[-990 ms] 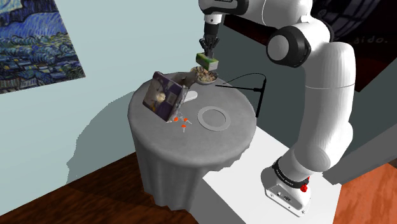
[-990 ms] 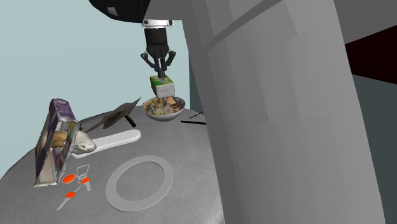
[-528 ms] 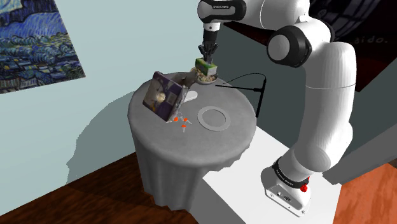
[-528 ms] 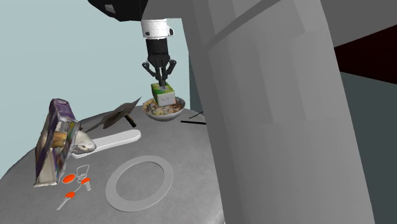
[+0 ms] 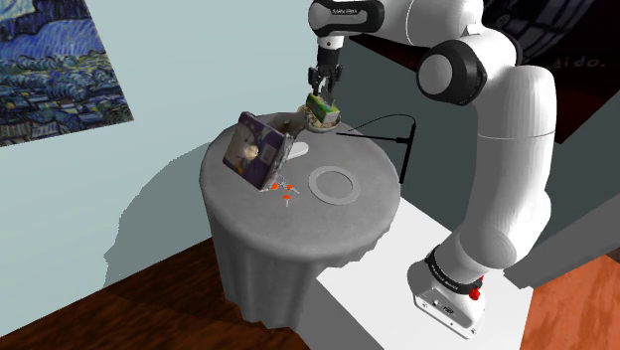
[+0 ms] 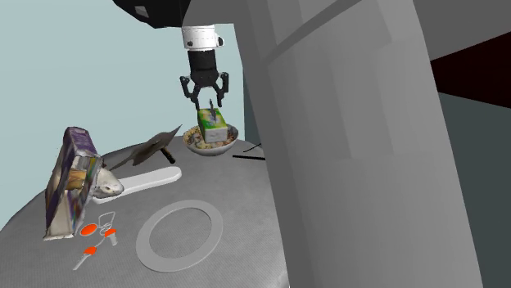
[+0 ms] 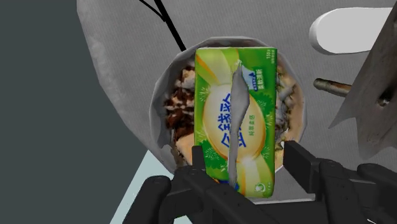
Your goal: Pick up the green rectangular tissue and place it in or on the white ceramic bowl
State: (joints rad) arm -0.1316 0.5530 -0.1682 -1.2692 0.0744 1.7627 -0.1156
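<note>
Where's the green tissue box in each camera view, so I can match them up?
Shoulder view: the green tissue box sits at the table's far edge, under the tool.
Second exterior view: upper middle, just below the open tool.
Wrist view: the box lies lengthwise between the tool's spread fingers.
Shared landmark: the bowl holding it.

— Any writing you can make out?
— Big blue Chinese characters run down the face of the green tissue pack (image 7: 235, 121) (a slit splits them, so I cannot read them). The small print beside them is too fine.
— Elsewhere?
— Pale letters, "sido.", on the dark panel (image 5: 588, 48).
</note>
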